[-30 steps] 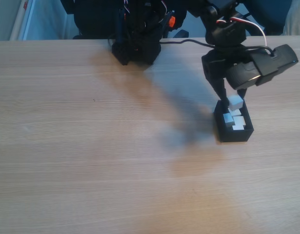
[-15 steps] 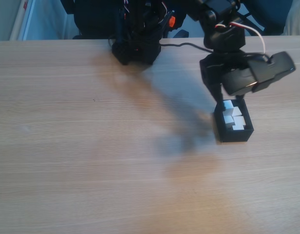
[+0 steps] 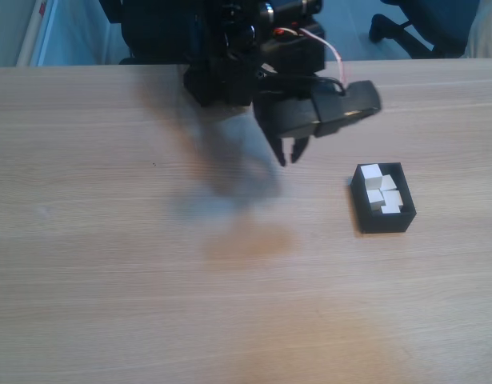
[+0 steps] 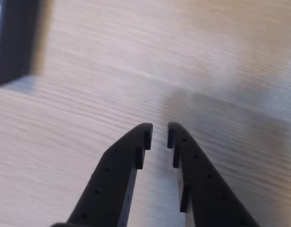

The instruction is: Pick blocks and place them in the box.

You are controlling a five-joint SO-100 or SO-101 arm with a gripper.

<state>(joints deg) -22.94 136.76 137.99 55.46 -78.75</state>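
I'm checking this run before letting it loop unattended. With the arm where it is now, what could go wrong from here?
The box holds a pile of blocks reaching about to its rim, so another drop might bounce or roll out. The gripper hangs over bare table, jaws nearly closed with nothing between them; the wrist view confirms this. No loose block is visible on the table, so a further pick attempt may grasp air or strike the wood.

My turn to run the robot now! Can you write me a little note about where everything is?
Gripper: holds nothing, jaws nearly closed with a slim gap, up over bare table, to the left of the box in the fixed view.
Blocks: several pale cubes sit piled inside the black box.
Done: those blocks are in.
Left: I see no loose blocks on the table, so maybe nothing.
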